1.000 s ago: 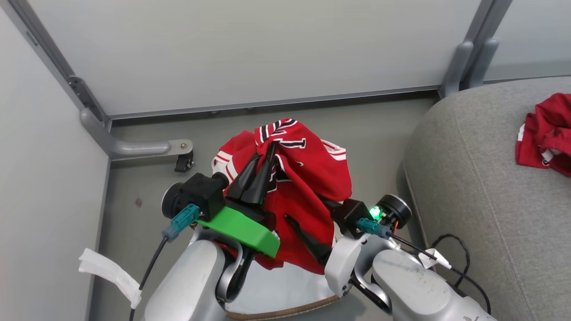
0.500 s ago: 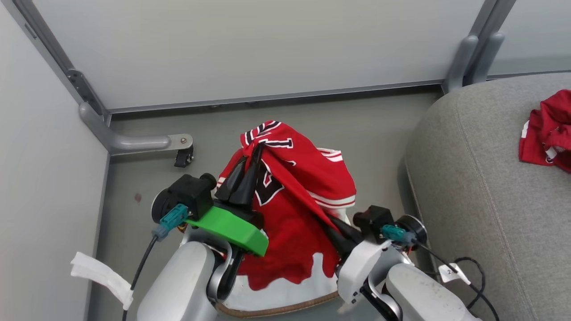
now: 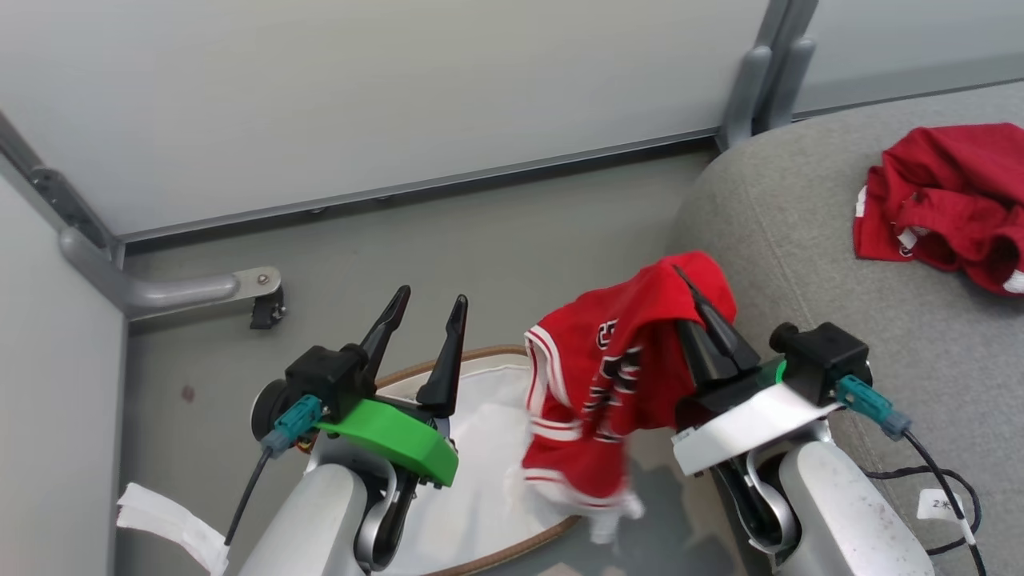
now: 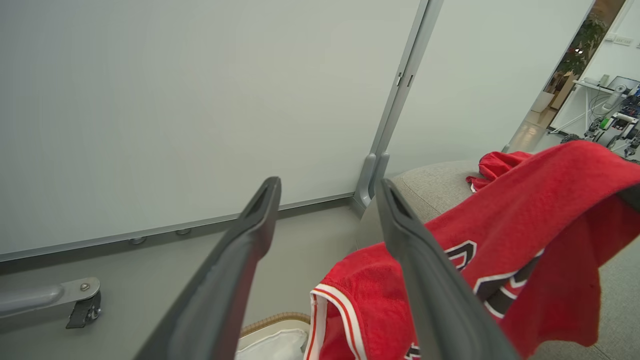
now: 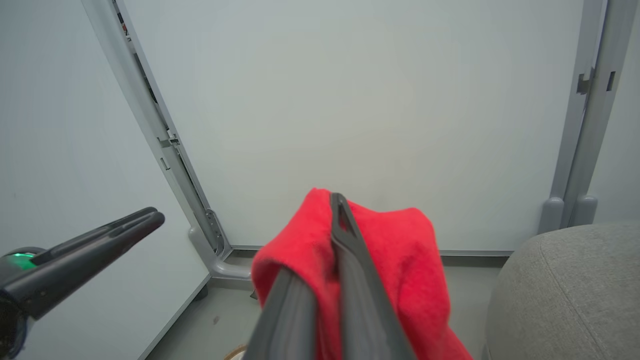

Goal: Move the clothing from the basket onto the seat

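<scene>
The grey floor [image 3: 480, 240] lay open between the white brown-rimmed plastic basket [image 3: 494, 352] and the pale partition wall [image 3: 400, 96], except a grey metal caster foot [image 3: 200, 284] at left. A hanging red jersey [image 3: 616, 376] hung between basket and large grey woven-fabric seat [image 3: 784, 240]; a crumpled red garment [image 3: 944, 200] occupied its far part.

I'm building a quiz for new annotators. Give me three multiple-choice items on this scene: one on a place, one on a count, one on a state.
1. Where does the crumpled garment lie?
A. On the seat
B. Over the left gripper
C. In the right gripper

2. How many red garments show in the head view?
A. One
B. Two
C. Three

3. How is the left gripper?
A. Shut on cloth
B. Shut, empty
C. Open, empty

Answers:
1 A: it rests on the grey cushion, apart from both arms.
2 B: the crumpled one plus the hanging jersey pinched by the right gripper.
3 C: its fingers stand apart with nothing between them.
</scene>
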